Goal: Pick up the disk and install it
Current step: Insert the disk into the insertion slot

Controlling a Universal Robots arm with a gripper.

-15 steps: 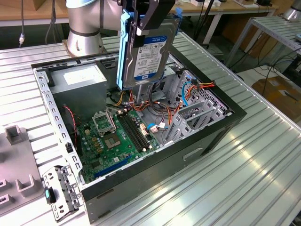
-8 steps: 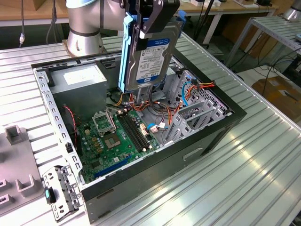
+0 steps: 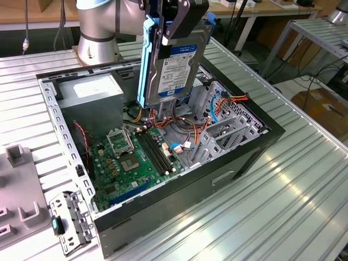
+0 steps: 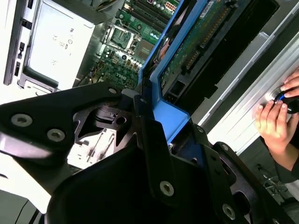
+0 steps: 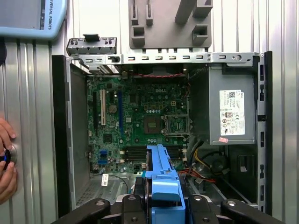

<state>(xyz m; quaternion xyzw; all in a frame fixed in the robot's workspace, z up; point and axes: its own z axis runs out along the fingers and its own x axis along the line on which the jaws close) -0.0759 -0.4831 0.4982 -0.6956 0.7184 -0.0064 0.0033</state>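
Note:
The disk (image 3: 175,64) hangs on edge above the open computer case (image 3: 53,106), its white label with a blue band facing the exterior view's right and a blue rail along its side. My gripper (image 3: 178,17) is shut on its upper end. In the second wrist view the disk's blue rail (image 4: 169,112) runs out from between my black fingers (image 4: 149,140). In the first wrist view the blue rail (image 5: 161,172) points down toward the motherboard (image 5: 140,116).
Inside the case sit the green motherboard (image 3: 136,157), a grey power-supply box (image 3: 92,89) and a metal drive cage (image 3: 228,128) with loose cables. A grey fixture (image 3: 16,185) lies on the slatted table beside the case. A person's hand (image 4: 273,116) rests on the table near the case.

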